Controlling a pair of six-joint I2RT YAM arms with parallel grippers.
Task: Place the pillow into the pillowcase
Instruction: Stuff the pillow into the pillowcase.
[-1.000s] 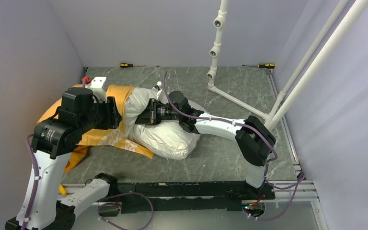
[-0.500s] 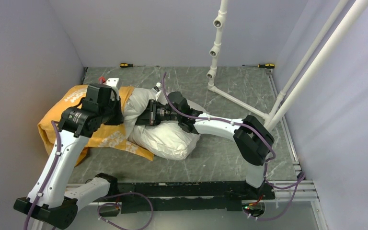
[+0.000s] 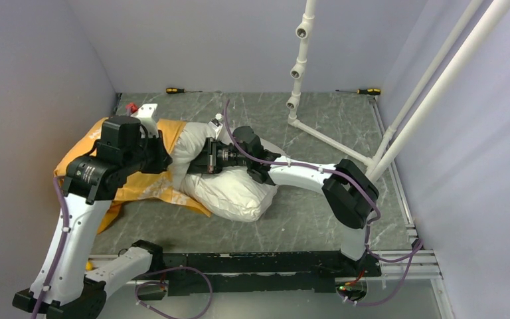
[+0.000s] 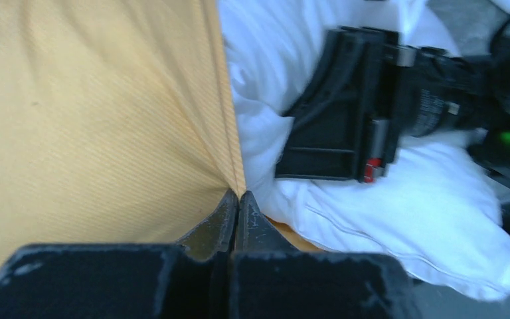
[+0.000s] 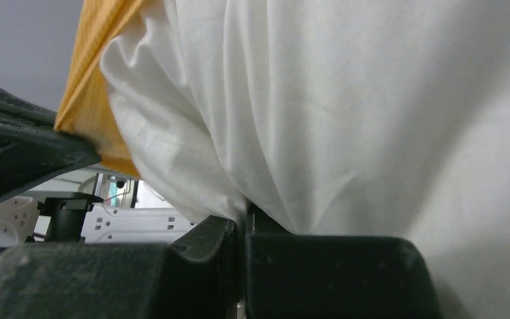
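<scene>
The white pillow [image 3: 232, 193] lies mid-table, its left end inside the mouth of the orange-yellow pillowcase [image 3: 139, 189], which spreads off to the left. My left gripper [image 3: 166, 158] is shut on the pillowcase's open hem [image 4: 234, 166], pinching the thin fabric edge right beside the pillow [image 4: 405, 199]. My right gripper [image 3: 196, 163] comes in from the right and is shut on a fold of pillow [image 5: 345, 119] cloth. In the right wrist view the pillowcase [image 5: 96, 86] edge wraps the pillow's upper left. The two grippers are close together at the case mouth. The pillowcase's print is partly in view.
A white pipe stand [image 3: 297, 66] rises at the back centre, and slanted white pipes [image 3: 431, 86] run along the right. Two screwdrivers [image 3: 176, 90] [image 3: 368, 91] lie by the back wall. A small white block [image 3: 147, 111] sits on my left gripper. Grey walls close in left and back.
The left arm swung over the pillowcase and its jaws, open a second ago, have shut on the pillowcase hem. The right arm has barely moved.
</scene>
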